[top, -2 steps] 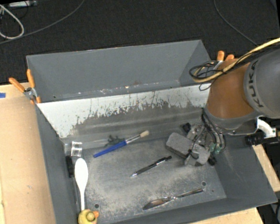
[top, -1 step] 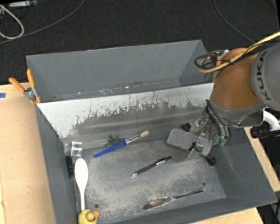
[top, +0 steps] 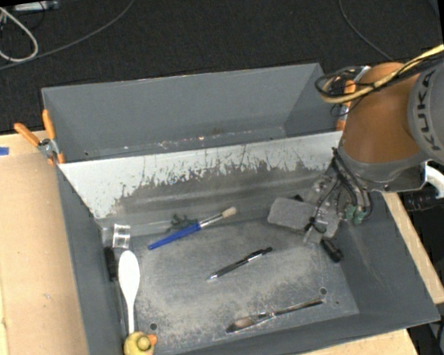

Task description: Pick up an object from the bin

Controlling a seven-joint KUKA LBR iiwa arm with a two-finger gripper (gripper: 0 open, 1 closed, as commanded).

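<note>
My gripper (top: 330, 246) is low at the bin's right side, close to the right wall. Just to its left a flat grey pad (top: 287, 212) lies tilted on the floor, its right edge at the gripper; I cannot tell whether they touch. A black pen (top: 239, 264) lies slantwise in the middle of the bin, left of the gripper. Below it, near the front wall, a thin dark-tipped stick (top: 274, 315) lies almost level.
A blue-handled brush (top: 187, 231) lies at the back left. A white spoon (top: 128, 279), a yellow round thing (top: 138, 347) and a small clear and black thing (top: 116, 240) sit along the left wall. The arm's orange cover and cables hang over the right rim.
</note>
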